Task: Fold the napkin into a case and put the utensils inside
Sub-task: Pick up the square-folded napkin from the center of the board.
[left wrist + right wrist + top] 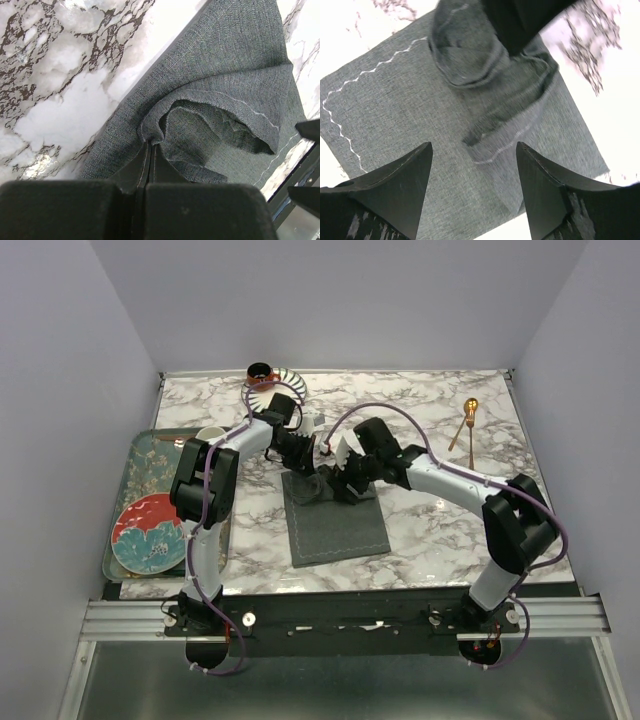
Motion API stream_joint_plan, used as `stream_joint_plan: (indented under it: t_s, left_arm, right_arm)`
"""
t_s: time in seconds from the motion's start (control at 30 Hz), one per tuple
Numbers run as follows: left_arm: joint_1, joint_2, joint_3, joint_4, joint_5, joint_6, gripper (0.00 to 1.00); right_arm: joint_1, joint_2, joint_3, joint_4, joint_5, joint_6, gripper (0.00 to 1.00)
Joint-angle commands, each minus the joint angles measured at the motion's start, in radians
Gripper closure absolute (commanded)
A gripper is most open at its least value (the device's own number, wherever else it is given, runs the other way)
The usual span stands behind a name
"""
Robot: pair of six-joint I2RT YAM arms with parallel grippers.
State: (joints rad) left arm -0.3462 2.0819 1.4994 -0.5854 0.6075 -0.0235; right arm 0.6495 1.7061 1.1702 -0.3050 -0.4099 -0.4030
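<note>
left gripper (150, 150) clamped on napkin (335, 525) bunched far edge | right gripper (472, 150) spread wide, holding nothing, above it | utensils (466, 425) far right, well apart

The napkin (338, 525): dark grey cloth with pale stitched hem, lying mostly flat at mid-table (430, 530); far corner raised, bunched and curled over itself; the utensils (469, 430): two slim gold pieces, crossed, far right, well apart from the napkin.
</note>
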Motion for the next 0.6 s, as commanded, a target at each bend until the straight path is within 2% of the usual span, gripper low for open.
stream_joint_plan:
  t_s: [0.0,0.13,0.33,0.53,0.57]
  left_arm:
    - [0.007,-0.011,0.013,-0.022,0.031,0.002,1.0]
    - [0.009,-0.016,0.007,-0.024,0.028,0.005,1.0]
    - [0.012,-0.029,0.002,-0.027,0.04,0.014,1.0]
    - [0.012,-0.048,0.001,-0.037,0.047,0.017,1.0]
    - [0.012,-0.063,-0.002,-0.036,0.048,0.049,1.0]
  right_arm:
    - [0.053,0.015,-0.01,0.02,0.091,-0.12,0.23]
    - [0.064,0.05,-0.003,0.018,0.184,-0.129,0.24]
    - [0.064,0.061,0.002,0.01,0.306,-0.134,0.37]
    - [0.062,0.04,0.031,-0.043,0.356,-0.116,0.65]
    - [0.062,0.029,0.032,-0.049,0.356,-0.115,0.76]
